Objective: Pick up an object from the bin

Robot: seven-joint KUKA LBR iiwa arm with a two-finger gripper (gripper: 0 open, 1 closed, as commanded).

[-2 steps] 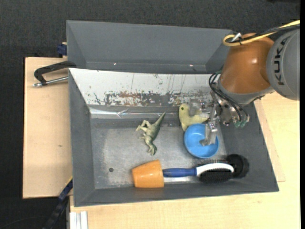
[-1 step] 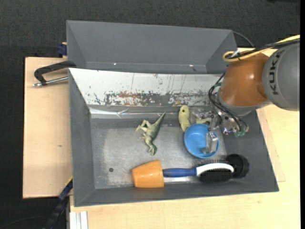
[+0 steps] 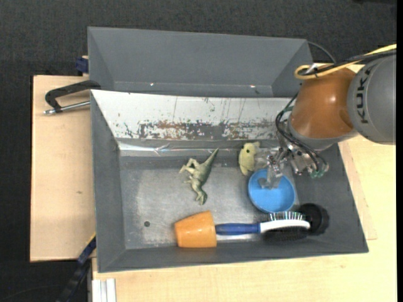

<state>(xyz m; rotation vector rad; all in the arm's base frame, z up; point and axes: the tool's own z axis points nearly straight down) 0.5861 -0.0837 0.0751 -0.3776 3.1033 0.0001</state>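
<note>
The tool (image 3: 272, 176) hung low at the right side of the bin (image 3: 145, 194), directly over a blue round dish (image 3: 271, 197) lying on the floor there. Its tip seemed to reach the dish's upper part. How far open it stood could not be told, and nothing could be seen in its hold. The step looked like the descent onto a pick, with the grasp itself not yet made. The next move would likely call for closing on the dish's rim and lifting straight up, clear of the brush (image 3: 286, 222) just below it and the pale yellow figure (image 3: 248, 158) just beside it. The bin held six things: one dish, one brush, one yellow figure, one green toy dinosaur (image 3: 198, 172), one orange cup (image 3: 195, 229) and one black round object at the brush's head end.
</note>
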